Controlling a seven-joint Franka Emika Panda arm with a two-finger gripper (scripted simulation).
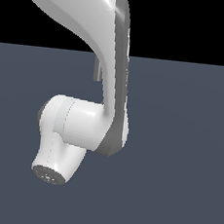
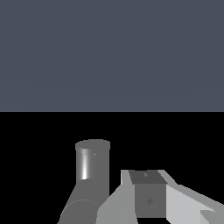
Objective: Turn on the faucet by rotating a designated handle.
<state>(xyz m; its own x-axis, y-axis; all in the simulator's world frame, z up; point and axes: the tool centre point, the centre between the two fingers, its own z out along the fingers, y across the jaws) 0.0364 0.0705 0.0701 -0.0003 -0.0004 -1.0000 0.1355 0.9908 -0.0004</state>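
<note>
My arm (image 1: 112, 84) fills most of the exterior view and hides nearly all of the faucet (image 1: 97, 69); only a short grey stub shows past the arm's left edge, far back near the horizon of the blue-grey floor (image 1: 184, 190). In the wrist view a grey cylinder of the faucet (image 2: 92, 164) stands upright, its lower part cut off by the frame. My end effector (image 2: 148, 197) sits just beside it. Its fingers are cropped; I cannot tell whether it is open or closed. The handle cannot be made out.
</note>
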